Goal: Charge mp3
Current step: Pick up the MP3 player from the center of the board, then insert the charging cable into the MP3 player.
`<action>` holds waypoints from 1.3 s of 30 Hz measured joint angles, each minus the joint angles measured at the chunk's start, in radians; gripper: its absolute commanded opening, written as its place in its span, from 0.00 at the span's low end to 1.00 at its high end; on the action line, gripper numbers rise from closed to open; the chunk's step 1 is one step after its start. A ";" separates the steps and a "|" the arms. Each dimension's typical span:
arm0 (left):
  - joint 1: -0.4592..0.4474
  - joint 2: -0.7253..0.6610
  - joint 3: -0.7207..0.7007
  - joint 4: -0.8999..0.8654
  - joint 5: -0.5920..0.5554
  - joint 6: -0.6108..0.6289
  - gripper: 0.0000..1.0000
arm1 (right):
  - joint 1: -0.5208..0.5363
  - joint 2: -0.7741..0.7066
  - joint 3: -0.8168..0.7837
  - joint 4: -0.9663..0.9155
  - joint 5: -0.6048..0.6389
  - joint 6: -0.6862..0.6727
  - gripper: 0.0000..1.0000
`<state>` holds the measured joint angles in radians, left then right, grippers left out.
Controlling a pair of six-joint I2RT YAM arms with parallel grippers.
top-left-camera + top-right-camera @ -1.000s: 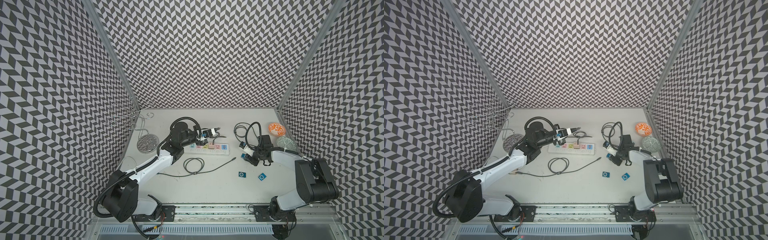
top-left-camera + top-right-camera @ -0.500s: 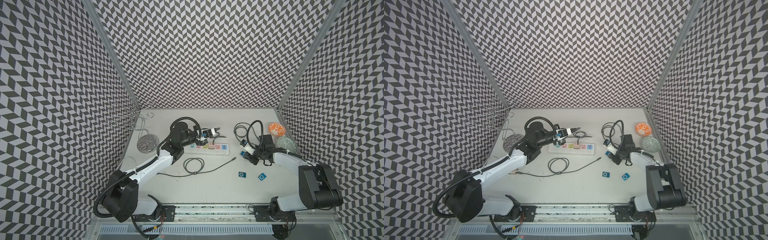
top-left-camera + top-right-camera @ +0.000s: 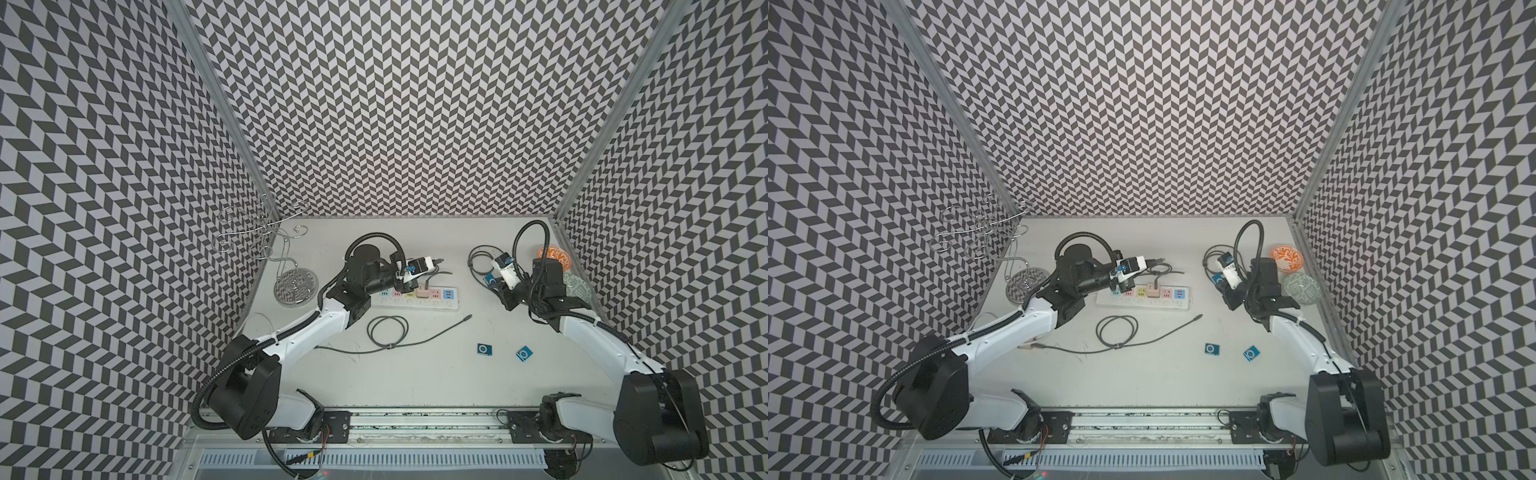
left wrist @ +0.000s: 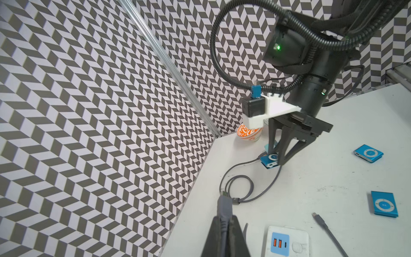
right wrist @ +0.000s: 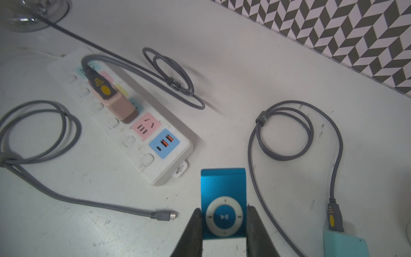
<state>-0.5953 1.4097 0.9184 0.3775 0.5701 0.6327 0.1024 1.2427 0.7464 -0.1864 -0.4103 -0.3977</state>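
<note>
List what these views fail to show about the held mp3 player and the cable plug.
Right wrist view: the mp3 player, held by the right gripper, shows only its face; its charging port is out of sight.
Left wrist view: the cable plug in the left gripper has a tip too small and blurred to identify.
Right wrist view: the teal block is cut off by the picture's edge.

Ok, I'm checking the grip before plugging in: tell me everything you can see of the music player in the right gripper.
The music player is a small flat blue square, metallic-looking, with a white control ring around a blue play-pause button. Its front faces the wrist camera; one end folds over like a clip. The right gripper pinches its two side edges beside the ring. It is clear of the table.
</note>
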 measured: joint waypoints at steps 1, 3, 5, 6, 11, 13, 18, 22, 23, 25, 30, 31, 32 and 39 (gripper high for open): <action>-0.009 0.007 0.002 -0.001 -0.002 -0.006 0.00 | 0.006 0.000 0.018 -0.003 -0.005 0.021 0.11; -0.029 0.019 0.008 -0.005 -0.010 -0.018 0.00 | 0.021 0.000 0.053 -0.008 -0.013 0.059 0.11; -0.053 0.029 0.014 -0.005 -0.021 -0.032 0.00 | 0.043 0.000 0.079 -0.009 -0.016 0.089 0.11; -0.064 0.032 0.015 -0.003 -0.028 -0.042 0.00 | 0.056 0.000 0.089 -0.009 -0.017 0.105 0.11; -0.090 0.047 0.015 0.032 -0.062 -0.106 0.00 | 0.122 -0.054 0.079 -0.011 -0.003 0.181 0.11; -0.096 0.051 0.015 0.053 -0.090 -0.127 0.00 | 0.159 -0.105 0.064 -0.006 0.019 0.209 0.11; -0.120 0.056 0.015 0.097 -0.159 -0.150 0.00 | 0.261 -0.221 0.031 0.024 0.086 0.257 0.12; -0.149 0.061 0.014 0.123 -0.191 -0.161 0.00 | 0.288 -0.261 0.016 0.053 0.127 0.284 0.11; -0.155 0.061 0.014 0.130 -0.197 -0.164 0.00 | 0.290 -0.265 0.014 0.062 0.141 0.290 0.11; -0.164 0.061 0.012 0.140 -0.208 -0.170 0.00 | 0.294 -0.273 0.005 0.079 0.159 0.298 0.11; -0.170 0.061 0.004 0.153 -0.224 -0.183 0.00 | 0.299 -0.287 -0.010 0.111 0.182 0.313 0.12; -0.171 0.061 0.002 0.154 -0.227 -0.185 0.00 | 0.301 -0.287 -0.010 0.117 0.182 0.314 0.12; -0.173 0.061 -0.002 0.158 -0.231 -0.187 0.00 | 0.301 -0.287 -0.010 0.121 0.183 0.314 0.12; -0.192 0.061 -0.015 0.176 -0.244 -0.209 0.00 | 0.302 -0.287 -0.010 0.145 0.183 0.316 0.12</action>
<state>-0.7872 1.4712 0.9031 0.5533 0.3260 0.4232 0.4042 0.9558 0.7368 -0.0410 -0.2268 -0.0818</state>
